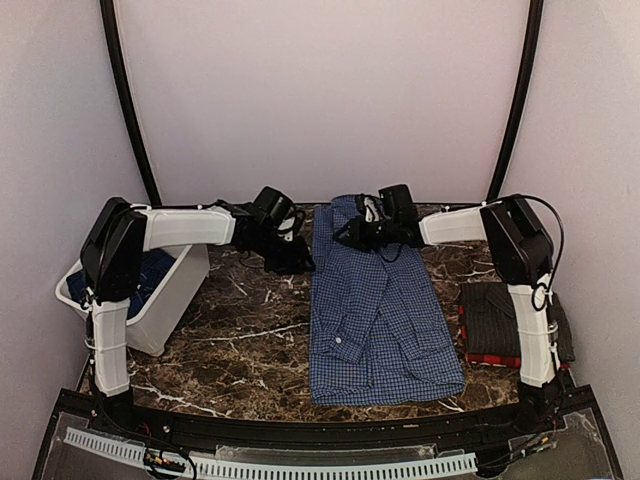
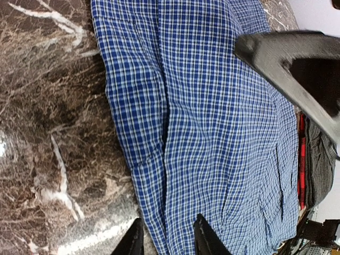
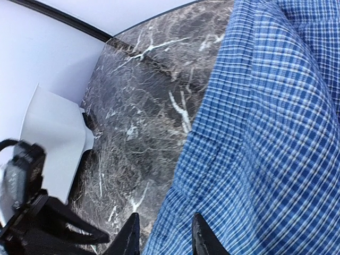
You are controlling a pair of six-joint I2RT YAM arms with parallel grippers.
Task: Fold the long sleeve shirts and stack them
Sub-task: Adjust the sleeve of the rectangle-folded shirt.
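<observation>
From above: the marble table (image 1: pixel 250 330), dark brown with white veins, sat inside pale walls (image 1: pixel 320 90), with two black poles (image 1: pixel 125 100) curving up at the back. The blue shirt (image 1: pixel 375 320) lay lengthwise down the middle, collar at the far end. My left gripper (image 1: pixel 290 255) was at its far left edge and my right gripper (image 1: pixel 355 235) was over the collar end. A white bin (image 1: pixel 170 300) leaned at the table's left edge with dark blue cloth inside. On the right, near my right arm's base, a folded black shirt (image 1: pixel 500 315) rested on a red shirt (image 1: pixel 490 358).

Left wrist: my left gripper's (image 2: pixel 169 239) fingers stood apart over the blue shirt's (image 2: pixel 212 133) edge, where it met the marble (image 2: pixel 53 133). I couldn't tell whether they touched the cloth. A dark part of my other arm (image 2: pixel 297 69) cut across the top right. Past the check, a strip of the red shirt (image 2: pixel 302 159) showed beside the black shirt (image 2: pixel 319 159).

Right wrist: my right gripper's (image 3: pixel 163 236) fingers were also parted, with the blue shirt's (image 3: pixel 265 133) rumpled edge showing in the gap and clamped on nothing that I could see. Marble (image 3: pixel 143 106) ran to the pale wall (image 3: pixel 48 53), with the bin (image 3: pixel 53 138) against it and my left arm (image 3: pixel 32 212) dark in the corner.
</observation>
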